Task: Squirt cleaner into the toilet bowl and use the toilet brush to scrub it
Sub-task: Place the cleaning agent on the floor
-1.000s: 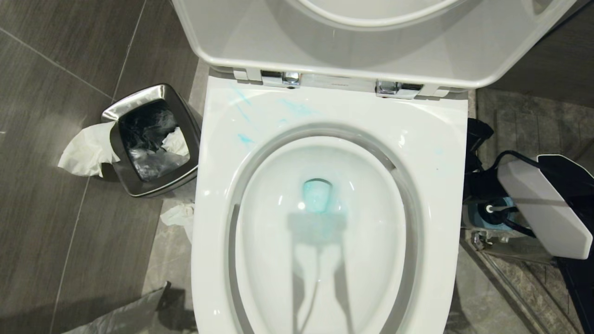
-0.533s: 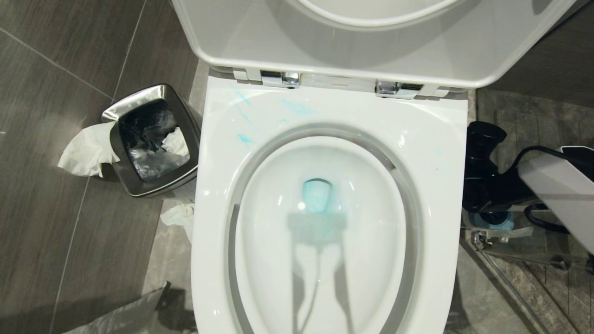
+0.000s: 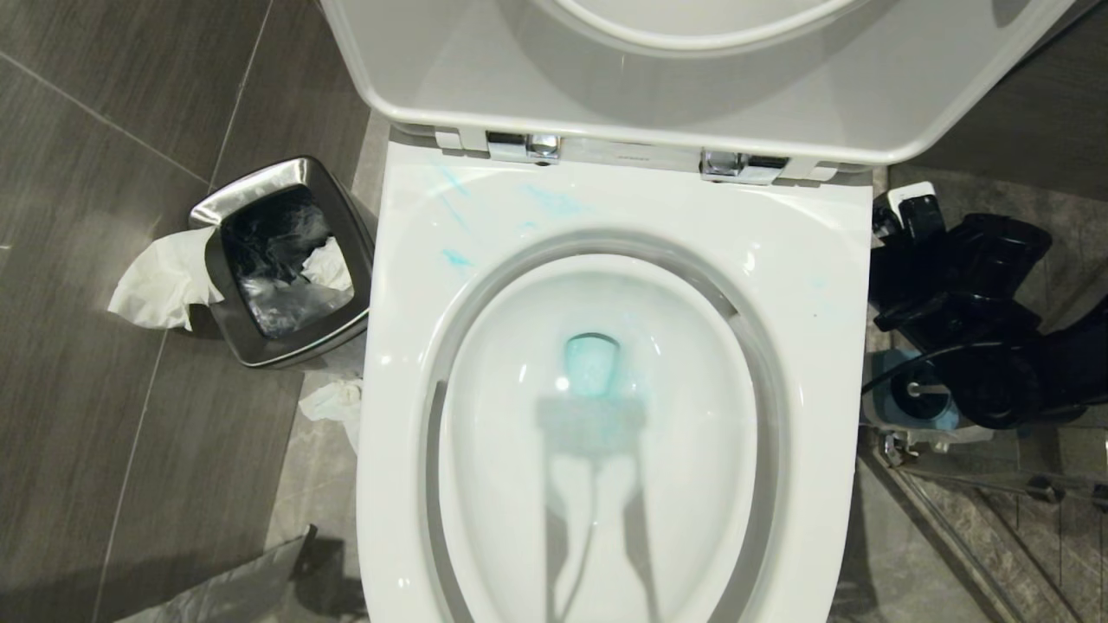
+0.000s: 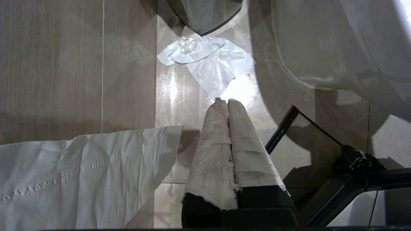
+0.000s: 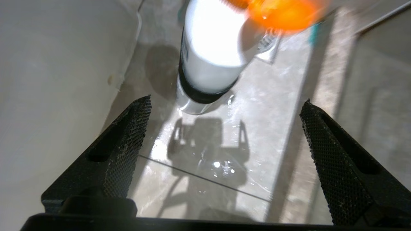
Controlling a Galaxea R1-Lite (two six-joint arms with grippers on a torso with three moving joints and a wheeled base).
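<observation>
The toilet bowl (image 3: 485,450) is open, its seat and lid raised. Blue cleaner (image 3: 591,363) tints the water at the drain, and pale streaks of it mark the back left of the rim (image 3: 554,201). My right gripper (image 5: 225,102) is open beside the toilet's right side, over the floor, with nothing between its fingers (image 5: 128,141). It shows as a black shape (image 3: 952,260) in the head view. Below it the toilet brush's white handle end (image 3: 913,389) pokes out of a blue holder (image 3: 892,407). My left gripper (image 4: 224,101) hangs shut and empty above the floor.
A white bottle with an orange cap (image 5: 212,51) stands on the floor just ahead of the right gripper. A chrome waste bin (image 3: 281,260) with tissue hanging over its rim sits left of the toilet. Loose tissue (image 4: 205,64) and a paper sheet (image 4: 80,173) lie on the tiles.
The right arm has swung: its white forearm has left the head view and the black gripper has moved toward the back, beside the bowl. The holder shows again.
</observation>
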